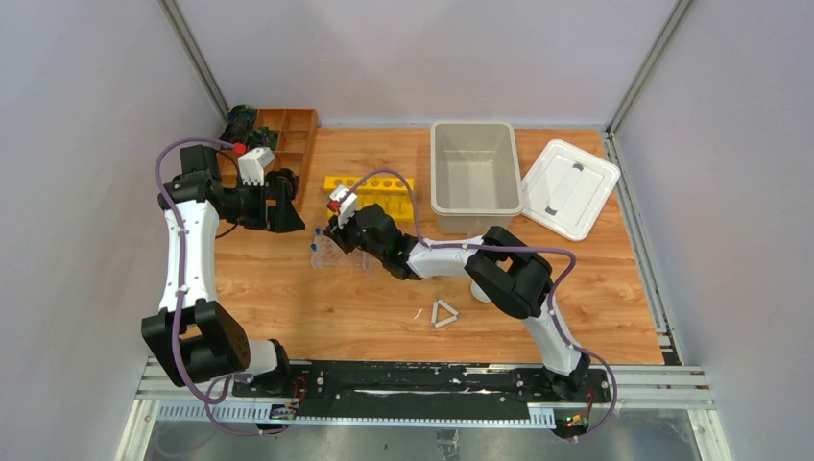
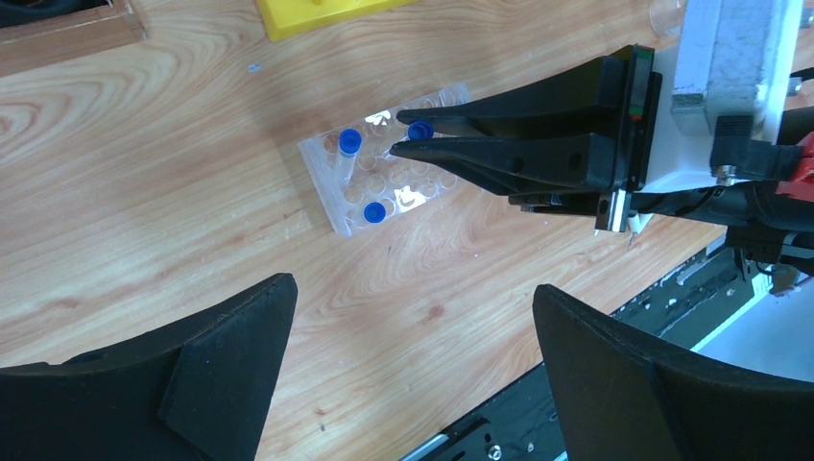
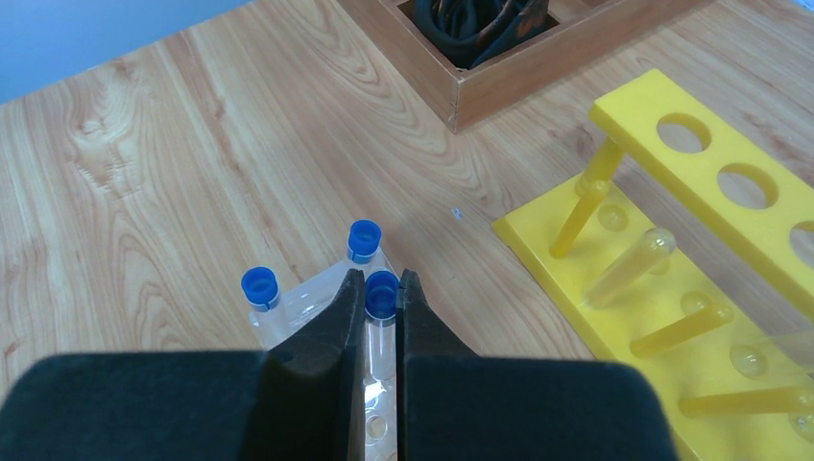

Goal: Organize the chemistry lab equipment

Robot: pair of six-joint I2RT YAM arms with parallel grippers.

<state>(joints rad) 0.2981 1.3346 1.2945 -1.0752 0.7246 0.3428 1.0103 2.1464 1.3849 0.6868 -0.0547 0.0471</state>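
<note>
Right tool (image 2: 398, 136): black tapered fingers pinched almost closed on a small clear tube with a blue cap (image 3: 381, 293), gripping just below the cap. The tube is upright over the clear plastic rack (image 2: 384, 182); I can't tell if it's seated in a well. The rack is a flat glossy transparent block with rows of round wells. It sits mid-left on the wood-grain tabletop (image 1: 288, 307), just near of the yellow rack (image 3: 691, 154). Two more capped tubes (image 3: 259, 285) stand in it.

Left tool (image 2: 413, 288): spread wide, nothing in it, hovering left of the clear rack.

The yellow rack is opaque plastic, a top plate with round holes on pegs. One uncapped clear tube (image 3: 634, 264) lies slanted on its base.

The wooden compartment tray (image 1: 293, 134) is far left, with black items (image 3: 480, 19) in one compartment. The grey rectangular bin (image 1: 473, 178) is far centre, its white lid (image 1: 568, 187) lying to its right. The white triangle (image 1: 443, 314) lies flat at near centre. The white round dish (image 1: 478, 291) is just right of it, mostly under my right arm.
</note>
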